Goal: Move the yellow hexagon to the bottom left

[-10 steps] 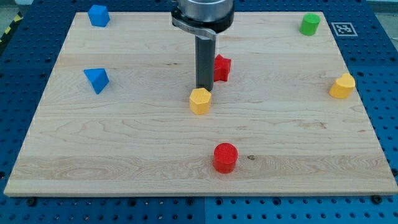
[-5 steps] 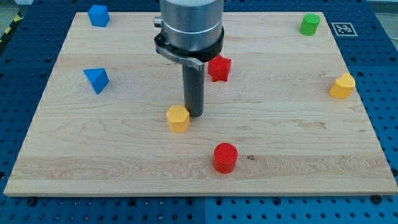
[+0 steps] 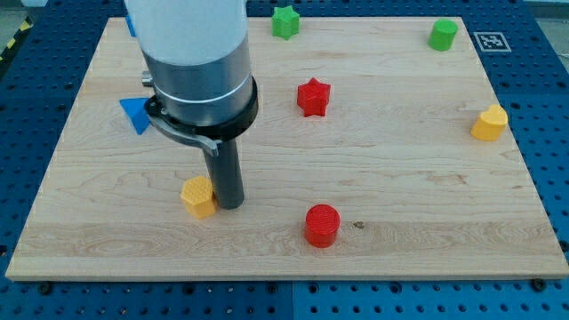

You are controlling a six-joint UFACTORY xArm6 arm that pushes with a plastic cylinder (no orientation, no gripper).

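**Yellow hexagon on its way to the bottom-left corner**

My tip (image 3: 229,205) stands on the wooden board (image 3: 427,213), pressed against the right side of the yellow hexagon (image 3: 199,196); being a bare rod, it grips nothing and only pushes. The hexagon sits left of the board's middle, in the lower half, with open wood between it and the bottom-left corner. By the look of it, most of the trip is still ahead, and a further shove down and to the view's left remains. A blue block (image 3: 135,114), partly hidden behind the arm, lies above; a red star (image 3: 313,96) and a red cylinder (image 3: 322,225) sit to the right. A green star (image 3: 284,21), a green cylinder (image 3: 443,35) and a second yellow block (image 3: 489,123) are well apart.
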